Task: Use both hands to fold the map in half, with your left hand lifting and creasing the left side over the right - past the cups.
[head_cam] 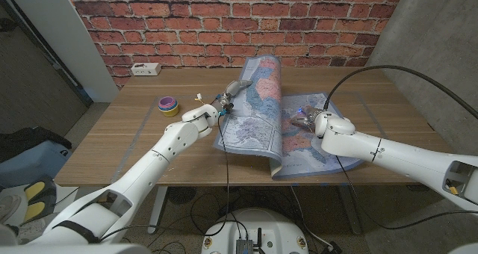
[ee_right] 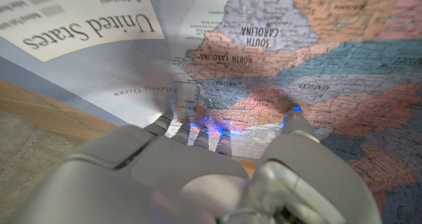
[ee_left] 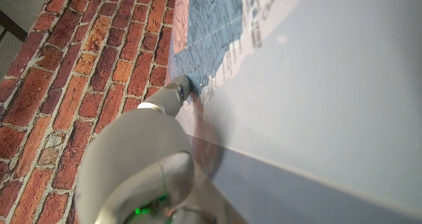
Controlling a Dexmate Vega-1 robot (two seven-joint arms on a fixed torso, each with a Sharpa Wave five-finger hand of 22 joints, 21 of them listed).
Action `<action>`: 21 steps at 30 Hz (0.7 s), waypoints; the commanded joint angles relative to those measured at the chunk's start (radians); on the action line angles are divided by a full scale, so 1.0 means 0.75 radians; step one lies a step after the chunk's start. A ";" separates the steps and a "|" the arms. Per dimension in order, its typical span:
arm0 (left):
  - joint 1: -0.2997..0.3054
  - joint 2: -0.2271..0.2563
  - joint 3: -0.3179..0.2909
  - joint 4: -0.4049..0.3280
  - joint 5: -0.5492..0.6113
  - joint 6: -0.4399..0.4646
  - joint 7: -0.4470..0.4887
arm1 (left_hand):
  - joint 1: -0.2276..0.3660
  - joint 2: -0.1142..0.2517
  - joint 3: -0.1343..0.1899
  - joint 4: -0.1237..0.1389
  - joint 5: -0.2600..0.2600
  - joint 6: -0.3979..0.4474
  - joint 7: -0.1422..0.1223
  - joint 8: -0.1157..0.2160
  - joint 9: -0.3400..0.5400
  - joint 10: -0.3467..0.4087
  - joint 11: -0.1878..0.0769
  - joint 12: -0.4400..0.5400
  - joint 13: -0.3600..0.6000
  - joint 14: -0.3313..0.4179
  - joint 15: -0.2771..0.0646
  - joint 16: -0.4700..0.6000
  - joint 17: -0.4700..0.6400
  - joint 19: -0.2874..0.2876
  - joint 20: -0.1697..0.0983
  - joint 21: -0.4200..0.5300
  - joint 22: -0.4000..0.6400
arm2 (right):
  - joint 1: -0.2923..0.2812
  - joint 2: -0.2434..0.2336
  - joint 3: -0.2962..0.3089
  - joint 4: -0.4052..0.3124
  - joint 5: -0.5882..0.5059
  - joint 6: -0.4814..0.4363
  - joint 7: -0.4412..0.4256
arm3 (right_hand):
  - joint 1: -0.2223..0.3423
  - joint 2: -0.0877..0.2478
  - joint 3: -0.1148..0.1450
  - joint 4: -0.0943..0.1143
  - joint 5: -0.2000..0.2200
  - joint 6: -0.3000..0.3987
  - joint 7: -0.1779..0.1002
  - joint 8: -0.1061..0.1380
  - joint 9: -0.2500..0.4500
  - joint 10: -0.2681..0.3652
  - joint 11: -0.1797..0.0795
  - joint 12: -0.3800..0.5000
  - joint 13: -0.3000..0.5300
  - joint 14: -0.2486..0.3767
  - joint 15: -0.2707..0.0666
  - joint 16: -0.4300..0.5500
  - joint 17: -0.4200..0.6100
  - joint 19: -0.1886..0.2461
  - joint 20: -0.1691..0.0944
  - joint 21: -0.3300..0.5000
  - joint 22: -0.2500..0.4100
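On the left of the wooden table point(head_cam: 134, 131) stands a small stack of coloured plastic cups point(head_cam: 169, 104), well clear of the sheet, so the fold has room to swing away from them. Next comes the left hand point(head_cam: 221, 102), which grips the raised left edge of the large printed paper map of the United States point(head_cam: 258, 108). That side stands up in a curl, its printed face facing the arm, because the hand is carrying it over toward the right half. In the left wrist view a fingertip point(ee_left: 179, 87) presses against the sheet where coloured coast meets pale ocean. The map's right half lies flat on the table. There the right hand point(head_cam: 307, 120) rests with fingers spread point(ee_right: 198, 135) and pressed onto the paper, holding nothing, apparently as an anchor to stop the sheet sliding while the other side folds.
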 commanded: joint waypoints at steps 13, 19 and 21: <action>-0.095 -0.088 0.098 -0.054 0.098 0.221 0.347 | -0.007 -0.011 0.050 0.008 0.017 0.038 0.091 -0.004 0.010 0.069 -0.069 -0.087 -0.001 -0.055 0.033 -0.050 0.004 -0.008 0.019 0.012 0.004 | -0.057 -0.018 0.056 -0.026 -0.013 0.033 -0.013 | 0.017 -0.009 -0.003 0.001 0.014 0.016 0.002 0.010 0.004 0.005 0.001 0.008 0.002 -0.050 -0.001 0.000 0.003 0.011 -0.004 0.002 0.004; -0.137 -0.092 0.133 -0.020 0.110 0.299 0.334 | -0.010 -0.012 0.057 0.009 0.018 0.036 0.095 -0.002 0.011 0.067 -0.068 -0.104 -0.001 -0.061 0.041 -0.056 0.004 -0.013 0.021 0.012 0.004 | -0.063 -0.026 0.062 -0.039 -0.022 0.036 -0.011 | 0.018 -0.009 -0.004 0.001 0.015 0.015 0.001 0.009 0.004 0.005 0.002 0.008 0.002 -0.050 -0.001 0.000 0.003 0.011 -0.004 0.001 0.004; -0.143 -0.098 0.142 -0.011 0.117 0.313 0.336 | -0.012 -0.013 0.062 0.008 0.018 0.030 0.093 -0.002 0.011 0.064 -0.063 -0.115 -0.001 -0.068 0.044 -0.061 0.003 -0.018 0.024 0.012 0.004 | -0.066 -0.026 0.067 -0.042 -0.023 0.034 -0.011 | 0.019 -0.009 -0.004 0.001 0.016 0.015 0.002 0.009 0.004 0.004 0.001 0.007 0.002 -0.050 -0.001 -0.001 0.003 0.011 -0.003 0.000 0.004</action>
